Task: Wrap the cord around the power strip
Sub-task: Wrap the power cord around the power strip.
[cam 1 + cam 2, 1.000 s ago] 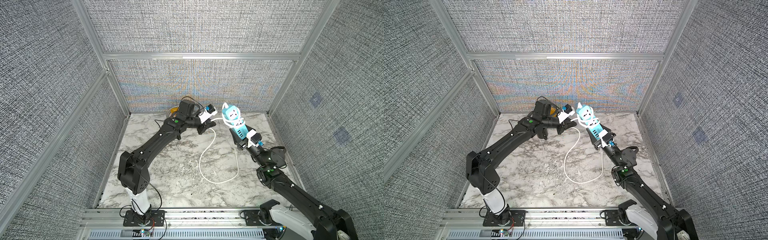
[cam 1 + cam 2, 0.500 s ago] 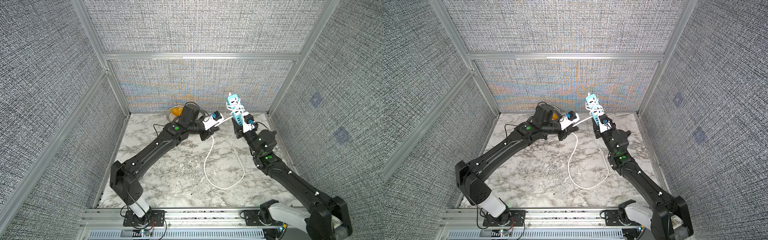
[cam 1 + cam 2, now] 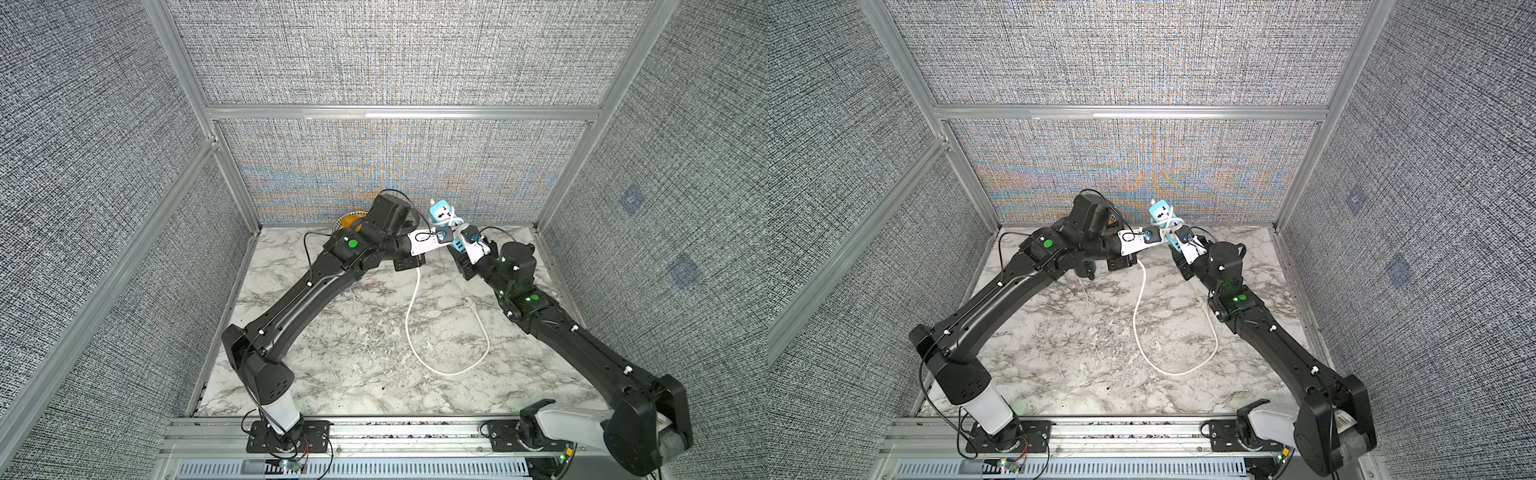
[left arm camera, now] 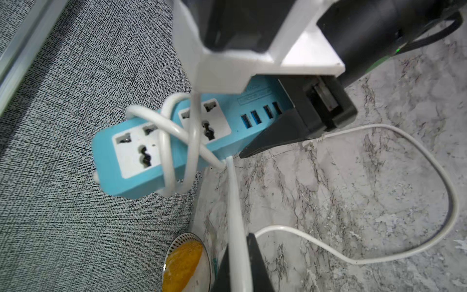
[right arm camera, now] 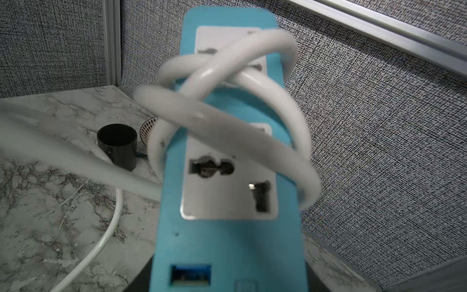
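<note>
The light-blue power strip (image 3: 441, 214) (image 3: 1160, 211) is held up near the back wall, its lower end in my right gripper (image 3: 460, 246) (image 5: 227, 278). The white cord (image 5: 252, 101) crosses its socket faces in a few loose loops (image 4: 166, 141). From the strip (image 4: 141, 161) the cord (image 4: 235, 202) runs tight between the fingers of my left gripper (image 4: 238, 255) (image 3: 444, 235), which is shut on it right beside the strip. The remaining cord (image 3: 409, 320) (image 3: 1136, 316) hangs down and lies in a wide loop on the table, ending at the small plug (image 3: 468, 302).
A bowl with an orange inside (image 3: 348, 219) (image 4: 184, 265) stands at the back by the wall, with a black cup (image 5: 117, 144) next to it. A thin white streak (image 3: 1084, 291) lies on the marble under the left arm. The back wall is close behind the strip.
My left gripper has moved only a little with the cord, and the strip has come up against it. The right gripper has lowered the strip and shifted it slightly left. The cord's loop on the table has shifted.
</note>
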Robot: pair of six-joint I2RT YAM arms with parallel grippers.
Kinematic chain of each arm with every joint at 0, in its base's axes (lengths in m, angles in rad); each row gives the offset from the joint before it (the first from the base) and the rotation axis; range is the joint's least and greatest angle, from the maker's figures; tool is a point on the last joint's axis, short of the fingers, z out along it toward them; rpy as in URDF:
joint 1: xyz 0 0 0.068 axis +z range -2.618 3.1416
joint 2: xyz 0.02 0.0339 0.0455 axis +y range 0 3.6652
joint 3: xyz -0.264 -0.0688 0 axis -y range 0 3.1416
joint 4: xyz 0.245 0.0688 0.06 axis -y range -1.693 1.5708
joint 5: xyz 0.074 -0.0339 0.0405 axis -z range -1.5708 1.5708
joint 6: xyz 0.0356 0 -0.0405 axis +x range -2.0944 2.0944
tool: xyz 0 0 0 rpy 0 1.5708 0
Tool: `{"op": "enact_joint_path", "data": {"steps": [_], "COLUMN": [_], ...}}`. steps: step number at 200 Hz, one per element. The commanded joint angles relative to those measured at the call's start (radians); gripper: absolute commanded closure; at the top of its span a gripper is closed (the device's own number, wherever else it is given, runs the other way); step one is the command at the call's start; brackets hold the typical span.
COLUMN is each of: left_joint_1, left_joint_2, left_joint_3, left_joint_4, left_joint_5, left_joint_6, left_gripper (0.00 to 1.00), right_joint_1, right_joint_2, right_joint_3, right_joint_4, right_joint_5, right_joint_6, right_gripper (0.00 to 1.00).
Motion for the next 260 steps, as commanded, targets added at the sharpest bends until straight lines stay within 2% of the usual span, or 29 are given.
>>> {"op": "enact_joint_path", "data": {"steps": [1, 33, 57, 78, 105, 150, 218, 260], "left_joint_1": [-0.003, -0.005, -0.01, -0.011, -0.015, -0.016, 0.005, 0.032], "left_joint_2": [-0.01, 0.017, 0.034, 0.031, 0.02, -0.02, -0.043, -0.039], "left_joint_3": [0.031, 0.066, 0.067, 0.046, 0.007, -0.117, -0.286, -0.396], "left_joint_4": [0.015, 0.004, -0.01, 0.0, 0.014, 0.121, 0.295, 0.452], "left_joint_5": [-0.007, -0.024, -0.061, -0.064, -0.045, -0.041, 0.044, 0.074], "left_joint_6": [0.115, 0.217, 0.298, 0.3, 0.248, 0.141, -0.049, -0.175], "left_gripper": [1.0, 1.0, 1.0, 1.0, 0.94, 0.83, 0.76, 0.72], "right_joint_1": [0.003, 0.004, 0.003, -0.017, -0.053, -0.055, -0.052, -0.047], "right_joint_2": [-0.005, -0.014, -0.006, -0.007, -0.001, 0.026, -0.014, 0.004], "right_joint_3": [-0.021, -0.031, -0.015, 0.001, 0.039, 0.12, 0.221, 0.331], "right_joint_4": [-0.176, -0.24, -0.269, -0.259, -0.254, -0.312, -0.377, -0.502], "right_joint_5": [0.104, -0.017, -0.046, -0.051, -0.069, -0.072, -0.122, -0.133], "right_joint_6": [-0.088, -0.148, -0.124, -0.06, 0.034, 0.061, 0.087, 0.082], "right_gripper": [1.0, 1.0, 1.0, 1.0, 1.0, 1.0, 1.0, 1.0]}}
